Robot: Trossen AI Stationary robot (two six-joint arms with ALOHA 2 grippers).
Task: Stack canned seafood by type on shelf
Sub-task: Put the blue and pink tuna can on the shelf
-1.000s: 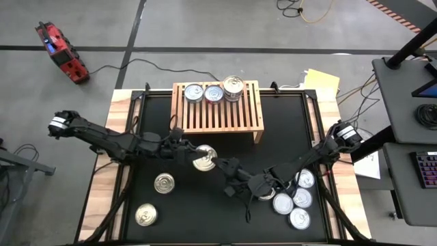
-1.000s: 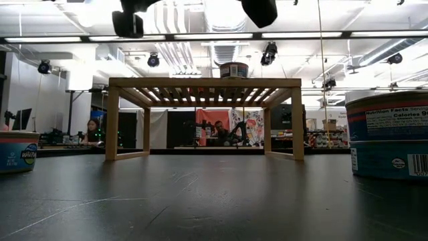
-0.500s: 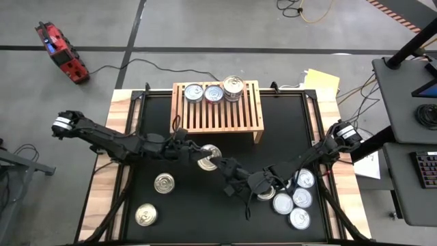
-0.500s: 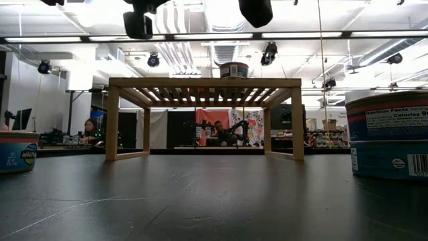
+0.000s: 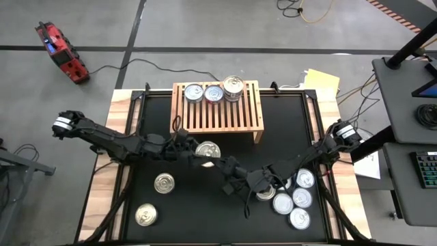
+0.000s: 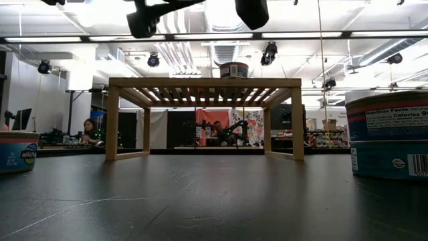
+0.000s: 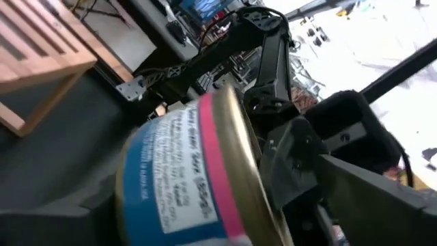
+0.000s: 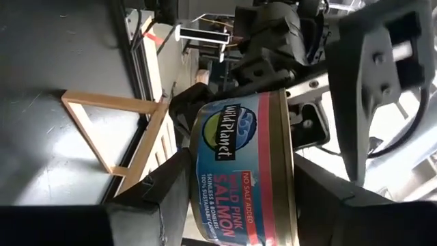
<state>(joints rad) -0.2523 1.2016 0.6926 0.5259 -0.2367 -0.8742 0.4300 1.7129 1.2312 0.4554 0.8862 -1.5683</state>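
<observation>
A blue-and-pink labelled salmon can [image 5: 207, 151] with a gold lid hangs in the air over the table's middle, in front of the light-wood shelf [image 5: 217, 116]. My right gripper [image 5: 220, 162] is shut on it from the right. My left gripper [image 5: 193, 152] reaches in from the left, open, a finger standing off either side of the can [image 7: 184, 184]. Three canned-seafood tins [image 5: 214, 93] stand along the shelf's far edge, the right one [image 5: 233, 87] taller. In the low view one tin [image 6: 234, 69] shows on the shelf top [image 6: 204, 83]. My right gripper pinches the salmon can between its two fingers, one on the lid end [image 8: 290, 171] and one on the bottom end [image 8: 194, 178]. The fingers come level from the table's right. The can is lifted clear of the table, lid up.
Two tins [image 5: 164, 183] [image 5: 145, 215] stand on the black mat at the near left. Several more [image 5: 293, 201] cluster at the near right under my right arm. In the low view a tin [image 6: 17, 152] shows at the left and a stacked pair [image 6: 388, 134] at the right.
My left gripper has rolled at the wrist, and in the low view its outline has spread wider, the fingers opening off the can. The can has shifted a little toward the shelf and stays in the air in my right gripper.
</observation>
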